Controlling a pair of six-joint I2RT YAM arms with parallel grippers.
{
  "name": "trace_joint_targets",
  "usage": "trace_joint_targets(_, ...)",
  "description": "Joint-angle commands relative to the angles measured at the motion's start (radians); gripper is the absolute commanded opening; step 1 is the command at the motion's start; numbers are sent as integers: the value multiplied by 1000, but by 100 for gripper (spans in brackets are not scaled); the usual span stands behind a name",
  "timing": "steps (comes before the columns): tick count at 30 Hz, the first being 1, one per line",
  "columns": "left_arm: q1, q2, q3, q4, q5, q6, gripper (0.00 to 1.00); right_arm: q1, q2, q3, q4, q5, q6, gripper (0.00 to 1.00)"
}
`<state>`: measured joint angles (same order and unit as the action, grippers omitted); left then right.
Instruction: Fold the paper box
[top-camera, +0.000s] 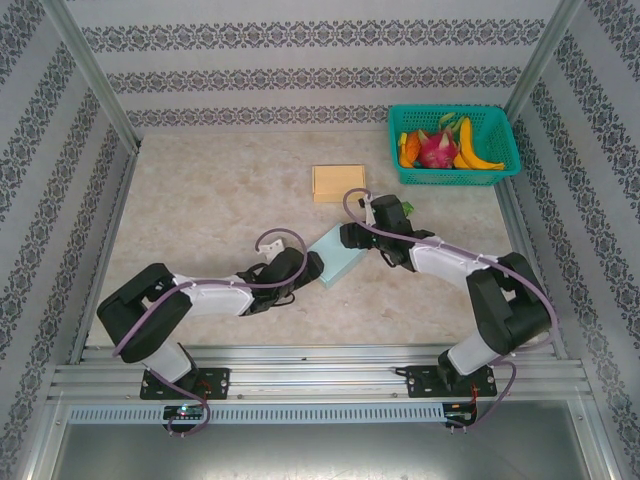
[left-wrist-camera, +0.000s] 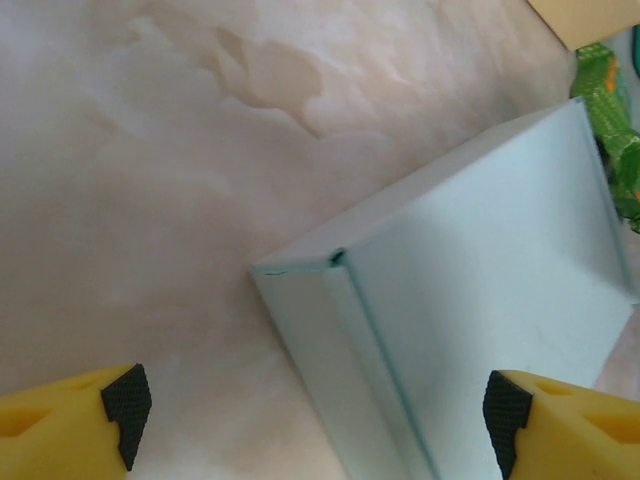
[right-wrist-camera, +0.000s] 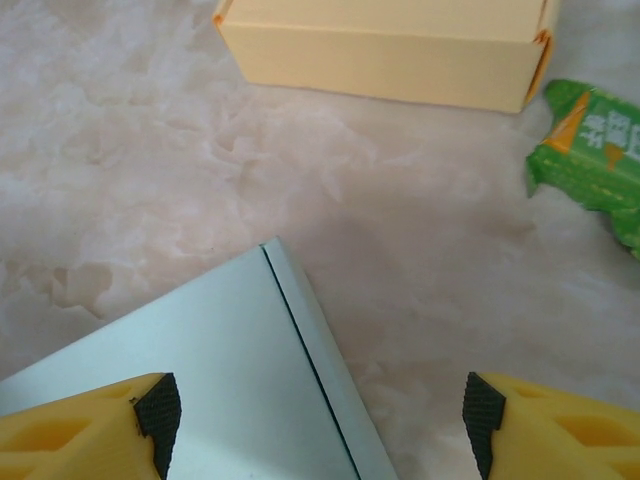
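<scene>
Pale-blue paper box (top-camera: 336, 262) between left fingers (left-wrist-camera: 125, 400) and right fingers (right-wrist-camera: 158, 408), both pairs apart.

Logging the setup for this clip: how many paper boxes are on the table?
2: a light blue box mid-table, and a yellow box behind it, left of the green basket. None looks hidden.

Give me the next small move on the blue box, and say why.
Likely close the left gripper on the end of the blue box that lies between its open fingers. Both grippers stand open at opposite ends of the box, with the right gripper over the other corner. Neither grips it yet, so a hold seems needed before any flap can be folded.
</scene>
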<state>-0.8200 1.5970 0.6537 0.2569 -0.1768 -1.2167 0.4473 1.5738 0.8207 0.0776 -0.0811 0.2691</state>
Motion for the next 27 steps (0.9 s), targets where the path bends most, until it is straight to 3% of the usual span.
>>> trace_joint_targets(1, -14, 31, 41, 48, 25, -26, 87, -23, 46, 36, -35, -52, -29, 73)
trace_joint_targets(13, -22, 98, 118, 43, 21, 0, 71, -56, 135, 15, 14, -182, 14, 61)
trace_joint_targets(21, -10, 124, 150, 15, -6, 29, 66, -62, 124, -39, 59, -258, 51, 54)
trace_joint_targets(27, 7, 141, 174, 8, -20, 59, 62, -56, 75, -92, 108, -283, 110, 40)
